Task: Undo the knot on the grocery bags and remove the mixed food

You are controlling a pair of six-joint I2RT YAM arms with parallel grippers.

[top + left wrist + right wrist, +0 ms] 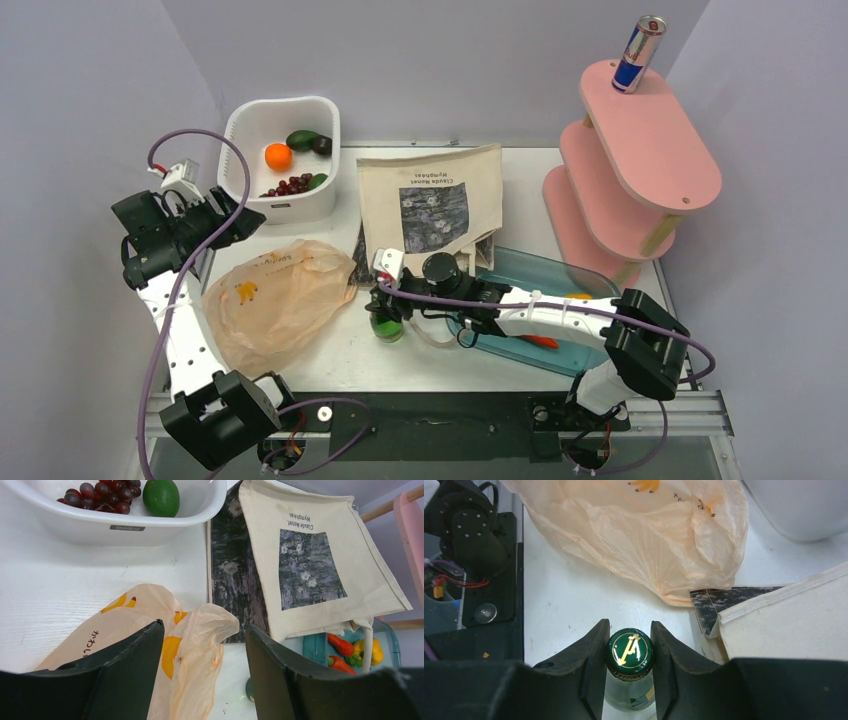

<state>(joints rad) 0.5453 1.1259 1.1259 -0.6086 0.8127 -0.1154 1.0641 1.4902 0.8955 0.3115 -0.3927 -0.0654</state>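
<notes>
Crinkly thin plastic bag (644,535), matt cream canvas tote (320,555), glossy green bottle (629,651)

This was a robotics lab cell: plain lilac walls (420,60) enclosed a white table (335,358), with a left arm (185,340) and right arm (555,310) bolted to a metal rail (690,405) at its near edge.
</notes>
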